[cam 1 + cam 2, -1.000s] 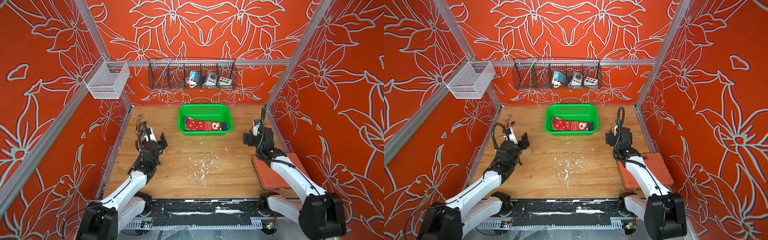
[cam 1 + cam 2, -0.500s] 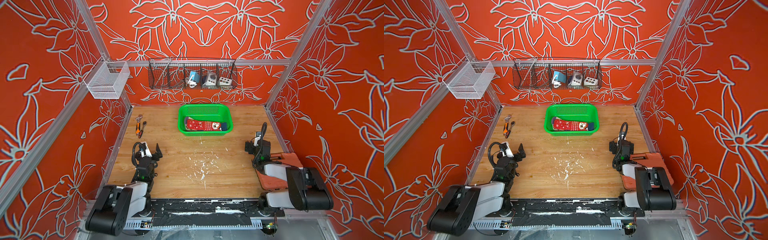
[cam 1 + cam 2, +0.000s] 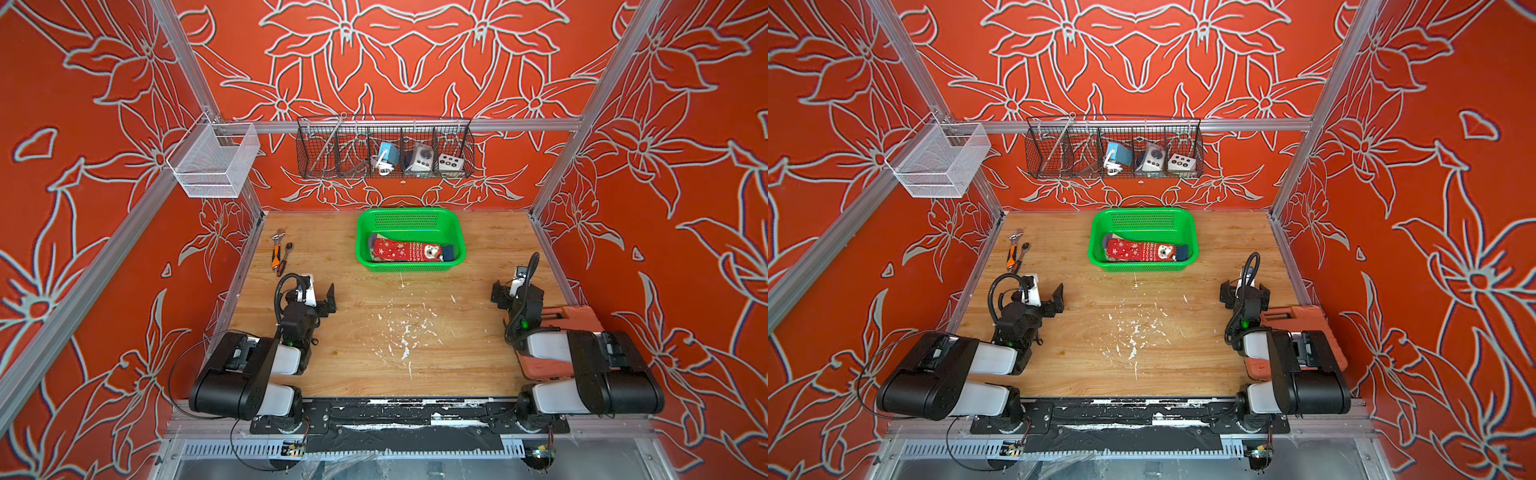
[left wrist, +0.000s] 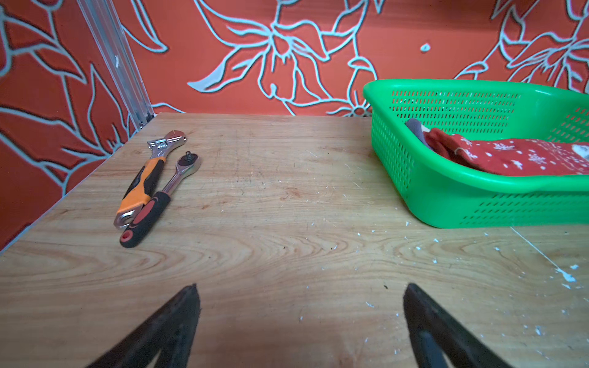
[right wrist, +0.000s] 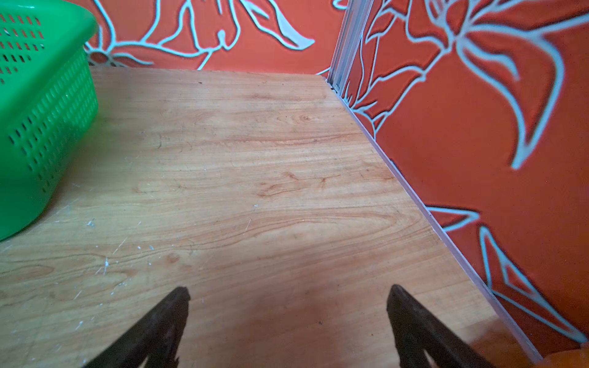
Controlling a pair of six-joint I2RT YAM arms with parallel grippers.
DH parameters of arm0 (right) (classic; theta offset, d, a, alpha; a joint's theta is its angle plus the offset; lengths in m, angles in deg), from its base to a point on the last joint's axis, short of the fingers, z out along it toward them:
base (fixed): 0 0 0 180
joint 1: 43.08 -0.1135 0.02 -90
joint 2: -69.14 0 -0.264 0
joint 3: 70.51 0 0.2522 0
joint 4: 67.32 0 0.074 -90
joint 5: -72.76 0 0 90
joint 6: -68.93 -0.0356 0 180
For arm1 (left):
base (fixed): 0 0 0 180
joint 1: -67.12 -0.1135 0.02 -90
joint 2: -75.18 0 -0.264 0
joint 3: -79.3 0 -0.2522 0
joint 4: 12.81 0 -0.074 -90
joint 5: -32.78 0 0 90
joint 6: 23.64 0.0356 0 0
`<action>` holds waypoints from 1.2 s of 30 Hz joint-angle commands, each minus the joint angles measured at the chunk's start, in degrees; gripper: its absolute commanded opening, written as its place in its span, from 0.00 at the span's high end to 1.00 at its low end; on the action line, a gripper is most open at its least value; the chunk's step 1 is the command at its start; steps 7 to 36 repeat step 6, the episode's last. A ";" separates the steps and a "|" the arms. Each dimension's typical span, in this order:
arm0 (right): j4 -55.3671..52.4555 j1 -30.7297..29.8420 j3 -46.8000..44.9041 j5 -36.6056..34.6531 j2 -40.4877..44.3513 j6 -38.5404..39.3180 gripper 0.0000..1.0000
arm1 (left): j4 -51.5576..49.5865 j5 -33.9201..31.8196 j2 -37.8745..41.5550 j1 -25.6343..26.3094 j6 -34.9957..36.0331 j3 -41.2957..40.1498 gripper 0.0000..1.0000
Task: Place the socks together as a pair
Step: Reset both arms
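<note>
The socks lie in a green basket (image 3: pixel 409 218) at the back middle of the wooden table, seen in both top views. A red snowflake sock (image 3: pixel 405 251) (image 3: pixel 1142 251) (image 4: pixel 522 157) lies on top, and a grey bit (image 4: pixel 414 126) of another pokes out under it; the rest are hidden. My left gripper (image 3: pixel 320 293) (image 4: pixel 301 286) stands open and empty over bare wood, well in front of the basket and to its left. My right gripper (image 3: pixel 516 291) (image 5: pixel 288 288) is open and empty too, near the right wall in front of the basket.
An orange-handled wrench (image 3: pixel 276 251) and a ratchet (image 3: pixel 286 257) lie by the left wall. A red-orange case (image 3: pixel 577 316) sits under my right arm. A black wire rack (image 3: pixel 384 147) and a white mesh basket (image 3: pixel 214 160) hang on the walls. White flecks dot the table's middle.
Both arms have folded back toward the table's front edge, drawing the grippers away from the basket. Both grippers stayed open. The tools by the left wall came into full view.
</note>
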 commanded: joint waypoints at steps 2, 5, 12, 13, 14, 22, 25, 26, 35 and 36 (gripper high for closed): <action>0.32 -0.11 1.13 0.23 -0.35 0.17 0.02 | 1.31 1.20 -0.06 -0.16 1.40 0.52 0.02; 0.29 -0.11 1.12 0.07 -0.31 0.08 0.02 | 1.30 1.20 -0.04 -0.16 1.40 0.52 0.02; 0.38 -0.10 1.08 0.09 -0.26 0.11 0.02 | 1.37 1.20 -0.04 -0.16 1.40 0.52 0.02; 0.38 -0.10 1.08 0.09 -0.26 0.11 0.02 | 1.37 1.20 -0.04 -0.16 1.40 0.52 0.02; 0.38 -0.10 1.08 0.09 -0.26 0.11 0.02 | 1.37 1.20 -0.04 -0.16 1.40 0.52 0.02; 0.38 -0.10 1.08 0.09 -0.26 0.11 0.02 | 1.37 1.20 -0.04 -0.16 1.40 0.52 0.02; 0.38 -0.10 1.08 0.09 -0.26 0.11 0.02 | 1.37 1.20 -0.04 -0.16 1.40 0.52 0.02; 0.38 -0.10 1.08 0.09 -0.26 0.11 0.02 | 1.37 1.20 -0.04 -0.16 1.40 0.52 0.02; 0.38 -0.10 1.08 0.09 -0.26 0.11 0.02 | 1.37 1.20 -0.04 -0.16 1.40 0.52 0.02; 0.38 -0.10 1.08 0.09 -0.26 0.11 0.02 | 1.37 1.20 -0.04 -0.16 1.40 0.52 0.02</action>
